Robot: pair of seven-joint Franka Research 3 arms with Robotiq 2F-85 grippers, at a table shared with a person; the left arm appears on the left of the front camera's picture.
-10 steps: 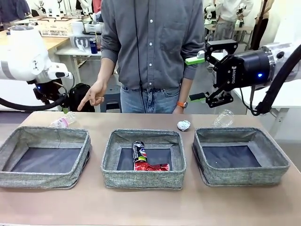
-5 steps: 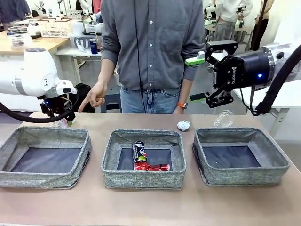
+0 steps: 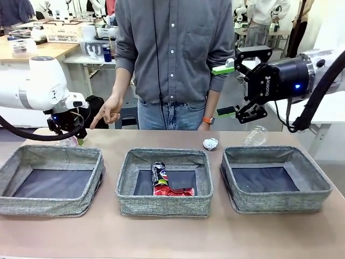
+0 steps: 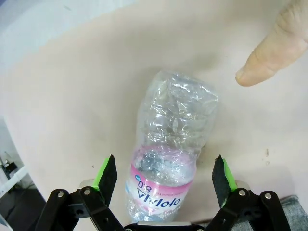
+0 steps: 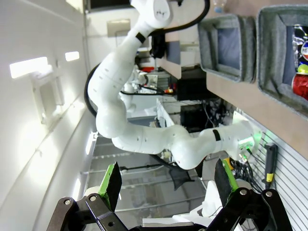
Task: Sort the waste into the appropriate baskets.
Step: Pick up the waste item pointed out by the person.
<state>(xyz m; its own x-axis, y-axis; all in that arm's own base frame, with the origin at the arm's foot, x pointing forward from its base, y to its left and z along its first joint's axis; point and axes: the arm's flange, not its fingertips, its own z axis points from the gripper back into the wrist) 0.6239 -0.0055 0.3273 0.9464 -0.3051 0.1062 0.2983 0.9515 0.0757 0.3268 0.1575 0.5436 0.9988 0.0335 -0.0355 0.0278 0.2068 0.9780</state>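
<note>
Busy lab behind, tan table up front with three grey baskets in a row. Front view: left basket and right basket hold nothing, middle basket has the dark printed can and the red can lying in it. Foil ball sits on the table behind the gap between the middle and right baskets; a second clear bottle lies behind the right basket. Left fingers are down at the table just behind the left basket, over the clear bottle, with the person's hand pointing down nearby. Right fingers hang high over the table's right side, spread apart, empty. Left wrist view: the clear bottle lies on the table with its pink label end toward the camera, left fingers apart on either side of it with a gap showing each side, not clamped yet; a fingertip points in from the corner. Right wrist view: right fingers apart on nothing, the left arm and baskets far off. Step looks like the pick of the first bottle; next move calls for squeezing the fingers onto the label section, lifting, and carrying it to an empty basket, likely the left one beside it.
</note>
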